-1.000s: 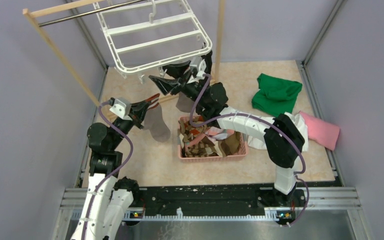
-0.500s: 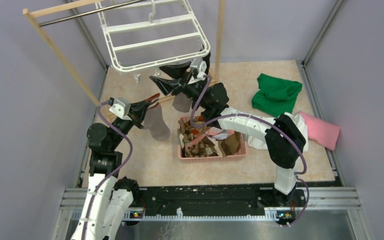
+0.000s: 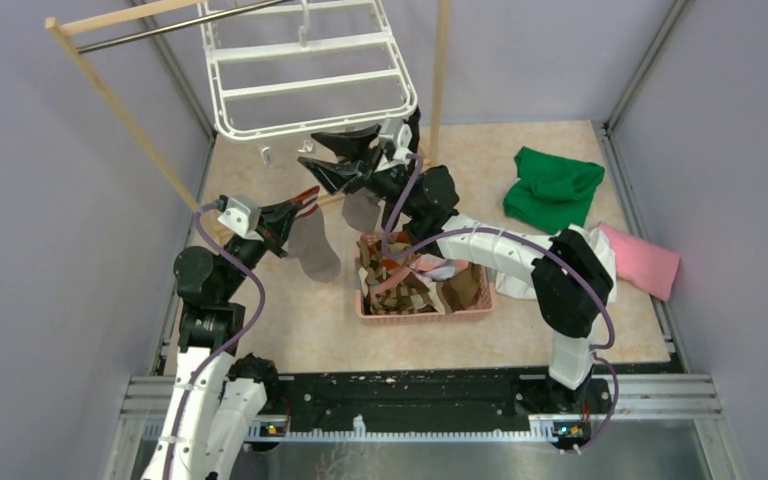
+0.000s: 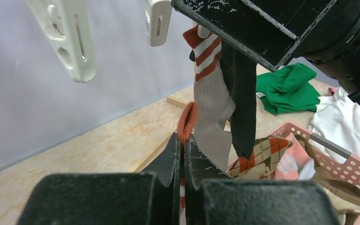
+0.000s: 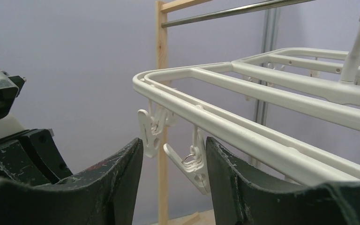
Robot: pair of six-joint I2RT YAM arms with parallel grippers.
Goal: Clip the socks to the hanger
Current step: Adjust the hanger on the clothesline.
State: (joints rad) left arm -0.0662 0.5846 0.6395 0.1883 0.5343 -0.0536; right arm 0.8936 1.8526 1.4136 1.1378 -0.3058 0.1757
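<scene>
The right end effector (image 5: 174,149) stood spread either side of a clip (image 5: 193,164) on the near rail of the hanger (image 5: 243,129), and the left end effector (image 3: 303,205) pinched the cuff of a grey sock (image 3: 314,250) nearby below, so the next move likely called for squeezing that clip open and raising the cuff in.

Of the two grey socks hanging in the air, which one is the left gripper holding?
The left-hand grey sock, pinched by the shut left gripper; the other grey sock hangs farther right, nearer the pink basket.
</scene>
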